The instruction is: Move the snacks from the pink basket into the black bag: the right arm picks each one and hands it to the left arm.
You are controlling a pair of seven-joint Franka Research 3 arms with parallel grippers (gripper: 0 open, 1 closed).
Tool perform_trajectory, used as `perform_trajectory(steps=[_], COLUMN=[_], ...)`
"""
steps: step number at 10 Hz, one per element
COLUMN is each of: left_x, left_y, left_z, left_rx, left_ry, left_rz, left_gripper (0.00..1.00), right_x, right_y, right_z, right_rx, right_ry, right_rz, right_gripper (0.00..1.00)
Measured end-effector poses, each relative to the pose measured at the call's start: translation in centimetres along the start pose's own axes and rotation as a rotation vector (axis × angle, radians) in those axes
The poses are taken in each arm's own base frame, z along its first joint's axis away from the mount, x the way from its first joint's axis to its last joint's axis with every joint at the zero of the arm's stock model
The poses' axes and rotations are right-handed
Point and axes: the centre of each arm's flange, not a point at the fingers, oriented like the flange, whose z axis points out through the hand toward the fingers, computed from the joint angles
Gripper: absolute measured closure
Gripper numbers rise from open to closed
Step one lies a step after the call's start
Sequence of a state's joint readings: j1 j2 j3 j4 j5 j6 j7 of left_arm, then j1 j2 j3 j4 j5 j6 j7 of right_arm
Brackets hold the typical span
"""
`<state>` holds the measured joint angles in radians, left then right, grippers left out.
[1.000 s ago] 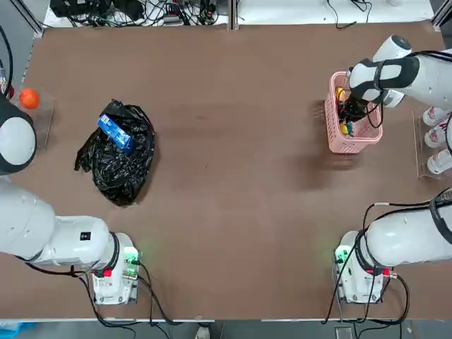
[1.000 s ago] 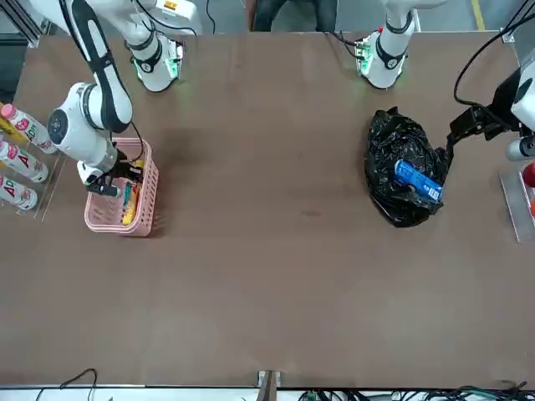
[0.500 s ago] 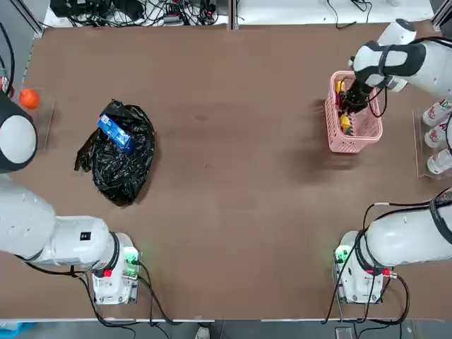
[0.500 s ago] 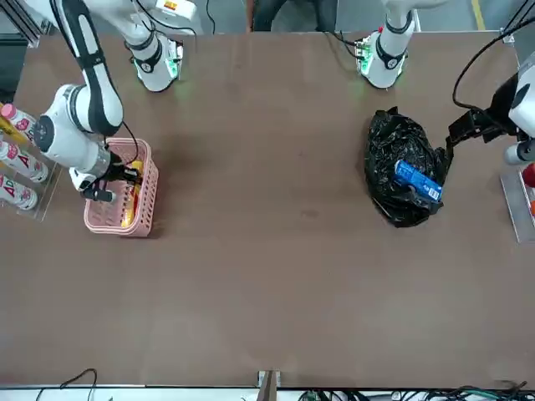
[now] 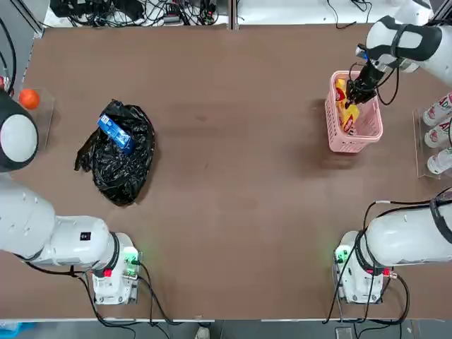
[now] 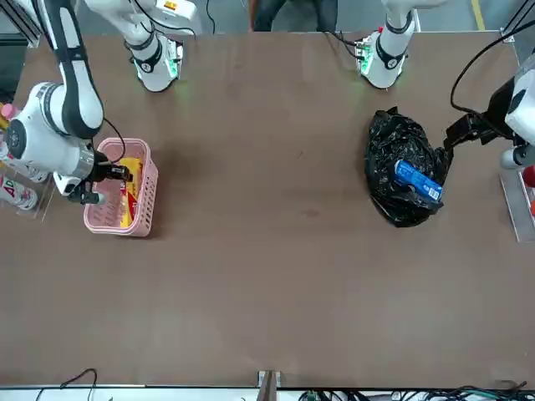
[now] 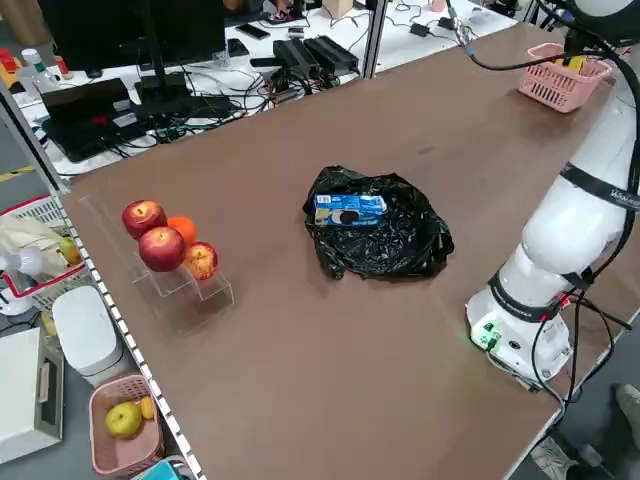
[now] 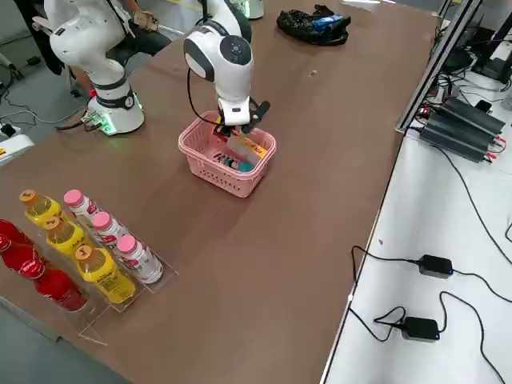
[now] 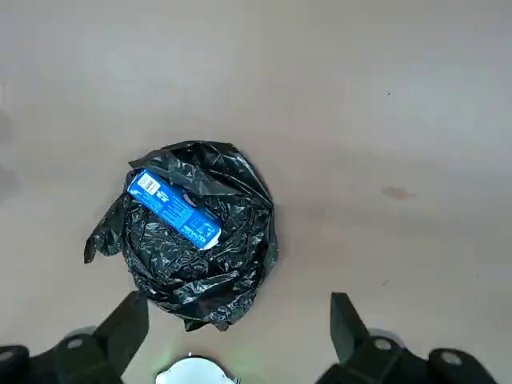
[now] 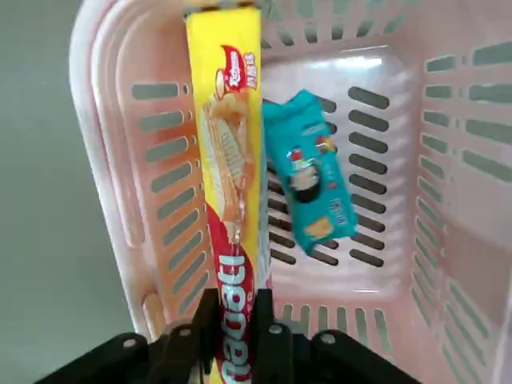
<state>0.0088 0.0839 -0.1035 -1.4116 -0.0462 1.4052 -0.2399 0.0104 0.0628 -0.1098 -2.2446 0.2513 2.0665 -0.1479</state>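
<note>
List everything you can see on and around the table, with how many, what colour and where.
Pink basket: one, pink, table's right side.
Yellow packet: one, yellow with red, lifted at one end from the basket.
Teal packet: one, teal, on the basket floor.
Black bag: one, black, table's left side.
Blue packet: one, blue, on the bag.
Bottles: several, yellow, red and white, rack at the right edge.
Fruits: four, red and orange, stand at the left edge.
Right gripper: fingers shut on the yellow packet.
Left gripper: open, above the bag.

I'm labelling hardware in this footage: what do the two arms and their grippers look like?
Both arms are glossy white with rounded joints. The right arm has a black band and loose black cables; its gripper is dark, like the left gripper. Both bases glow green.
</note>
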Motion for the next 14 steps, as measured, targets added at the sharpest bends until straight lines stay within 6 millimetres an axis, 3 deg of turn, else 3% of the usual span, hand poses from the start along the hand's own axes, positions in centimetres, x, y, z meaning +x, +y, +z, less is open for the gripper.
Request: perform_trajectory(steps=[14], left_x=[0.2], left_y=[-0.2], left_z=[0.4], left_rx=[0.001], left_ry=[-0.007], left_rz=[-0.018], left_gripper=[0.00], right_x=[-1.4], right_y=[3.8], right_z=[-0.4], right_rx=[0.052], right_ry=[-0.110], right_rz=[-0.087], right_gripper=[0.78])
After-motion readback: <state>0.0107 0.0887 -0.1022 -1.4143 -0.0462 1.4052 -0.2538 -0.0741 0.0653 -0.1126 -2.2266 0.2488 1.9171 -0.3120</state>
